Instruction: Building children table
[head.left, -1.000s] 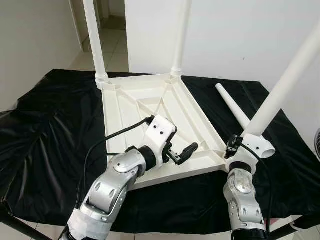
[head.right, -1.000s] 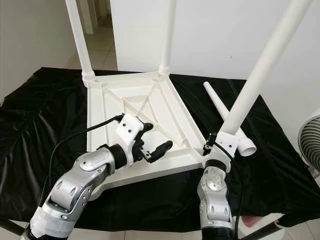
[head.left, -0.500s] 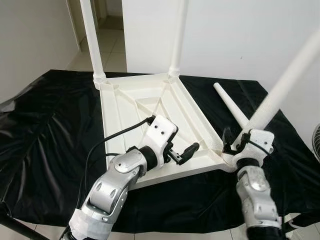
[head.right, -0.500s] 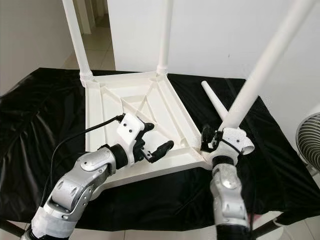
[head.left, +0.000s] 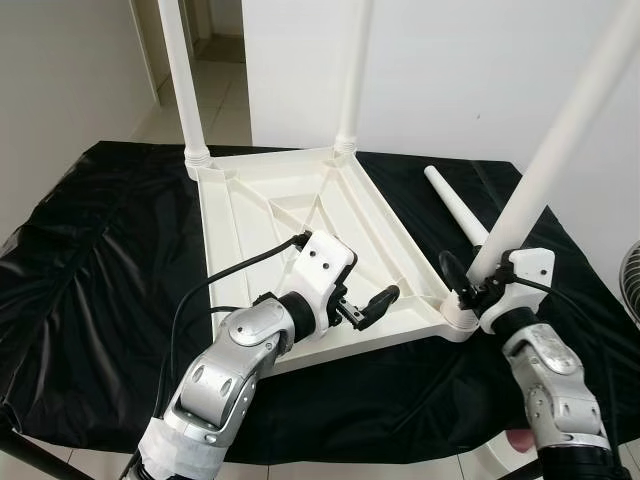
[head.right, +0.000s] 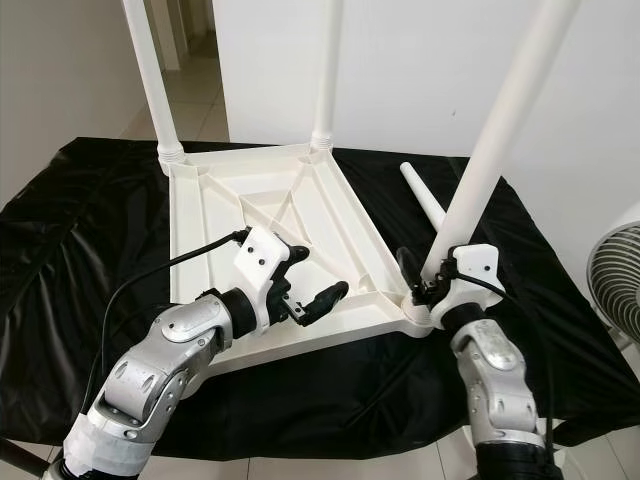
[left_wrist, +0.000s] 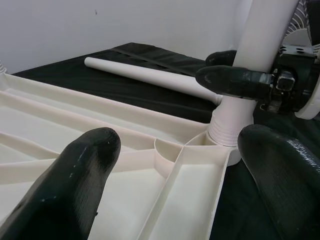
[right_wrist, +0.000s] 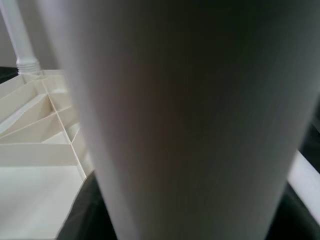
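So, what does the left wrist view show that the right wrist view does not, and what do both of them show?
Left wrist view: the left gripper, open, hovers over the upturned tabletop. Beyond it the right gripper is shut on the third leg, just above the leg's threaded end at the corner socket. A loose leg lies on the black cloth, with a fan behind.

Right wrist view: a far leg stands upright in its own corner.

Both: the third leg, very near and blurred in the right wrist view, and the tabletop's ribbed underside.

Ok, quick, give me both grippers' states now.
Left gripper: open, empty, over the tabletop.
Right gripper: shut on the leg at the corner socket.
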